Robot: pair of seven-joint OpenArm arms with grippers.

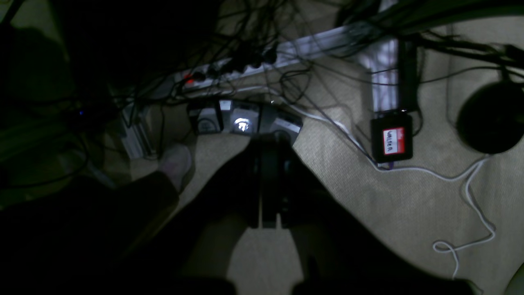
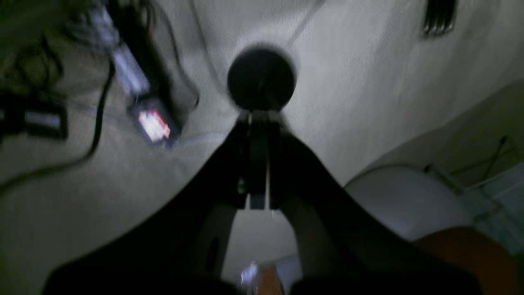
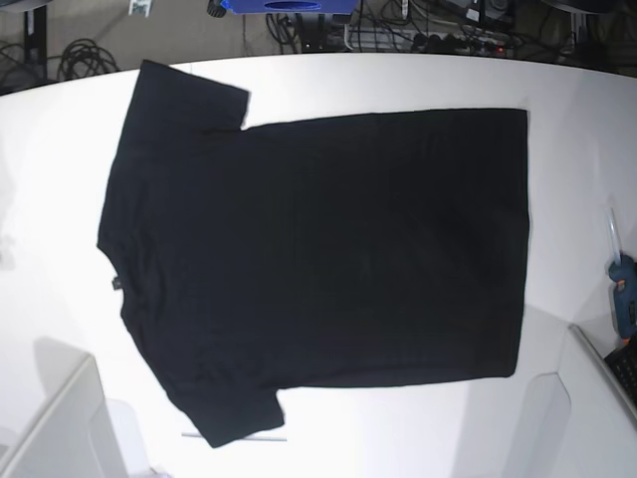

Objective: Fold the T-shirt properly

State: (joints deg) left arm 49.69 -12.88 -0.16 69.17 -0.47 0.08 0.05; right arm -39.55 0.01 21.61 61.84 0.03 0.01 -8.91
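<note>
The black T-shirt (image 3: 318, 249) lies spread flat and plain side up on the white table (image 3: 398, 80). Its collar is at the left, its hem at the right, and both short sleeves are laid out. Neither gripper shows in the base view. The left wrist view has my left gripper (image 1: 268, 145) shut with nothing in it, hanging over the carpeted floor beside the table. My right gripper (image 2: 258, 121) is also shut and empty, above the floor and a round black base (image 2: 261, 78). The right wrist view is blurred.
Under the left gripper are foot pedals (image 1: 241, 121), a power strip (image 1: 229, 69) with tangled cables, a black box with a red-and-white label (image 1: 391, 141) and a white cable (image 1: 470, 184). A blue tool (image 3: 623, 299) lies at the table's right edge. White arm parts (image 3: 60, 428) stand at the front corners.
</note>
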